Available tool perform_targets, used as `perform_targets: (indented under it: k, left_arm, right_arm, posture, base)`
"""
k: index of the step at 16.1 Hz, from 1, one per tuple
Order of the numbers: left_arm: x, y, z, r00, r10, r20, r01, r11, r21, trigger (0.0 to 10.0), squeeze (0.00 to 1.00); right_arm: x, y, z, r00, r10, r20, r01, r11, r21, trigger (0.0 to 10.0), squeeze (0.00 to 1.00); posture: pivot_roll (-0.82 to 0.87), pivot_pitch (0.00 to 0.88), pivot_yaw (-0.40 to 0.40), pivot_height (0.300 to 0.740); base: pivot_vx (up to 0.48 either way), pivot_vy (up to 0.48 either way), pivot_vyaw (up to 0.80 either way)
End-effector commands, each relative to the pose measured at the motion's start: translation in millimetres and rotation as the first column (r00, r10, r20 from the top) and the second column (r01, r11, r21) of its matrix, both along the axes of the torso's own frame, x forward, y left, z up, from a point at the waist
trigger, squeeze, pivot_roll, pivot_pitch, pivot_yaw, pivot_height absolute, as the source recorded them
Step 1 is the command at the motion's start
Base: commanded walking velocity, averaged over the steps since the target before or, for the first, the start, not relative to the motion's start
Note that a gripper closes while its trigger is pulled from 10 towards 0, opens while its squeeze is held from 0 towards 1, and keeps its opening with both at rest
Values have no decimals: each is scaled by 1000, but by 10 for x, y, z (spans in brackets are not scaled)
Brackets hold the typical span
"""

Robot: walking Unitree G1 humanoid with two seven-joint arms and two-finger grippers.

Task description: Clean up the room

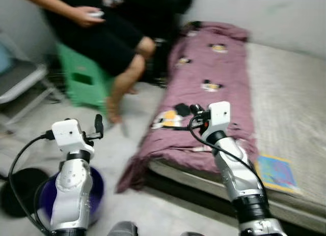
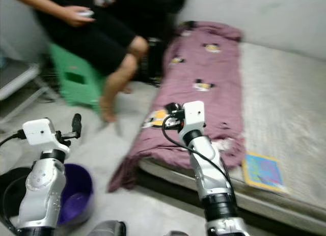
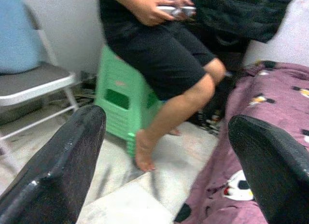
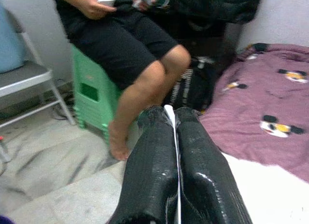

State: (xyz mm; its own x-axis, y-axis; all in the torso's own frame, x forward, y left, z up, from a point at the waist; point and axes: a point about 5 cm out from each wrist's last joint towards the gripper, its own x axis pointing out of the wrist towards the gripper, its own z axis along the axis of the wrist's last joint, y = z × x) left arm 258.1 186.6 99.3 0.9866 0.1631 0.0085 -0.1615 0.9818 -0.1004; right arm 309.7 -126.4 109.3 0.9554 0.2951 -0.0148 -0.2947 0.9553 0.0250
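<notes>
**Paper in the right hand, bucket down by the left**

Our right hand (image 4: 174,151) has its two fingers pressed together on a thin white sheet, a scrap of paper (image 4: 169,113) by the look of it, whose edge pokes up between the tips. We judge it very light and limp: it will flutter or slip out if the squeeze eases, and it creases rather than breaks, so the pinch near its edge should do. In the head views this hand hovers over the near corner of the bed (image 1: 285,93), above the purple blanket (image 1: 214,78) with its cartoon prints.

Our left hand (image 3: 164,161) is spread wide and holds nothing; it is raised over the floor (image 1: 127,159). Below that arm stands a purple bucket (image 2: 76,195), which we take as the likely place for rubbish. So the scrap sits well apart from the bucket, up and across to our right.

A colourful booklet (image 1: 277,172) lies flat on the bare mattress near the bed's front edge, just beside our right forearm. It looks thin and flexible, best lifted by a free corner.

A person sits on a green stool (image 1: 84,83) beyond the floor, holding a small device.
</notes>
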Motion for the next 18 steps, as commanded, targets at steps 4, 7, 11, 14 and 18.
perform_targets:
  k: [4,7,11,14,18]
  left_arm:
    - [41,-52,77,1000,4,23,-5,999,54,10000,0]
    - [53,-71,96,1000,3,27,-5,998,69,10000,0]
    - [-7,-17,13,999,43,-1,-43,998,47,10000,0]
    - [-10,-63,-1,1000,-13,-13,14,997,76,10000,0]
    - [21,-72,4,999,-34,-16,35,997,68,10000,0]
  right_arm:
    - [50,-55,15,1000,-18,9,18,1000,-11,10000,0]
    - [71,-35,45,1000,4,22,-4,1000,-24,10000,0]
    - [62,-5,17,999,35,19,-34,999,-39,10000,0]
    - [57,40,-13,999,49,14,-49,998,-43,10000,0]
    - [54,50,-17,999,47,15,-47,998,-36,10000,0]
  posture:
    - [23,0,-45,740]
    - [36,0,-54,740]
    - [36,0,-58,740]
    - [29,0,-50,740]
    - [15,0,-38,740]
  base:
    - [0,0,800]
    - [0,0,800]
    - [0,0,800]
    - [0,0,800]
    - [0,0,800]
